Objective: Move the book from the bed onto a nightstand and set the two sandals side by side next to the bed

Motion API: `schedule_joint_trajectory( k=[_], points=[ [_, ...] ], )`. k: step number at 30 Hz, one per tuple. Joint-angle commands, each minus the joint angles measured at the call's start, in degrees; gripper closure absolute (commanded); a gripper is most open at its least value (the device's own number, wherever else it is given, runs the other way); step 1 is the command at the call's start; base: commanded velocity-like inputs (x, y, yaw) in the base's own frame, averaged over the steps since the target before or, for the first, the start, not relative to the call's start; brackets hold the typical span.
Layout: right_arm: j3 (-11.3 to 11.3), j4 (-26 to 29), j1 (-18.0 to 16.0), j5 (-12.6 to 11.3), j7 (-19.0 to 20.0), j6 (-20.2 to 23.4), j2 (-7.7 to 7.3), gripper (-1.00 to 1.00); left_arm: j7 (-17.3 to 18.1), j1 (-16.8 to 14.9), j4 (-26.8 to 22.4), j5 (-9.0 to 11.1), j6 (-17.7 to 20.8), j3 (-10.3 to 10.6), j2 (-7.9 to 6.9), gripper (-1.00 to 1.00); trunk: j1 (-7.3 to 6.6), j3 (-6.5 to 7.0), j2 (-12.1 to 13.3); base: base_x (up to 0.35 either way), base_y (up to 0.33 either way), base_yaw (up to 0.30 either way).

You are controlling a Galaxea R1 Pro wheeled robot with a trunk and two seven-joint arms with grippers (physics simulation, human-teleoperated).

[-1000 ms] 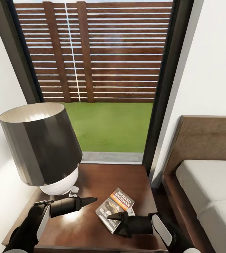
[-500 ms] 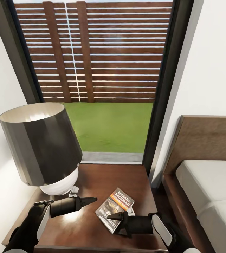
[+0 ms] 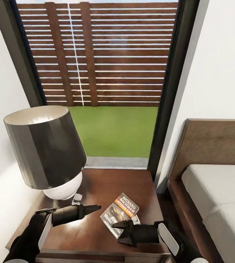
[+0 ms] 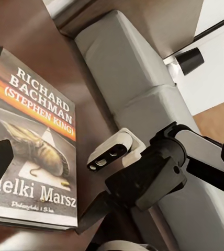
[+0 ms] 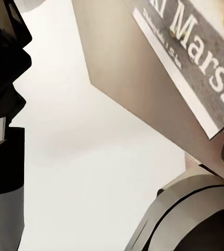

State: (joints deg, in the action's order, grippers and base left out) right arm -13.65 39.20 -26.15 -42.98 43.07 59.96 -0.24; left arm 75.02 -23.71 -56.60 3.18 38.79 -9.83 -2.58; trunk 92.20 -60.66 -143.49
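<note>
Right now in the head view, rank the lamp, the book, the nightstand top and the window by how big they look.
1. The window, by far the largest.
2. The lamp and the nightstand top look similar; the lamp and arms hide part of the top, so I won't rank them.
3. The book, the smallest.

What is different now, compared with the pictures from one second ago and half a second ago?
The right gripper is in about the same place, and its fingers show no clear change in spread. The book lies flat on the nightstand. The whole view shifted a little, so the camera moved. The left gripper, lamp and bed stayed as they were.
</note>
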Motion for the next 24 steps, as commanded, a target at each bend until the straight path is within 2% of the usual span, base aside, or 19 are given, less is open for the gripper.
schedule_joint_trajectory(
  k=[1, 11, 20, 24],
  points=[
    [-0.07, 0.0, -0.04, 0.35, 0.44, 0.04, -0.03, -1.0, 0.13, -0.02, 0.0, 0.13, 0.58, -0.01, -0.02, -1.0, -0.01, -0.05, -0.02, -0.004, 0.0, 0.0],
    [-0.07, -0.02, -0.04, 0.35, 0.44, 0.04, -0.03, -1.0, 0.13, -0.02, 0.0, 0.08, 0.58, -0.01, 0.02, -1.0, -0.01, -0.05, -0.02, -0.14, 0.0, 0.0],
    [-0.1, 0.0, -0.04, 0.35, 0.44, 0.04, -0.03, -1.0, 0.13, -0.02, 0.0, 0.07, 0.58, 0.04, 0.03, -1.0, -0.01, -0.05, -0.02, -0.017, 0.0, 0.0],
    [-0.06, 0.0, -0.04, 0.35, 0.44, 0.04, -0.03, -1.0, 0.13, -0.02, 0.0, 0.07, 0.58, 0.07, 0.03, -1.0, -0.12, 0.84, 0.03, 0.0, 0.0, 0.0]
  ],
)
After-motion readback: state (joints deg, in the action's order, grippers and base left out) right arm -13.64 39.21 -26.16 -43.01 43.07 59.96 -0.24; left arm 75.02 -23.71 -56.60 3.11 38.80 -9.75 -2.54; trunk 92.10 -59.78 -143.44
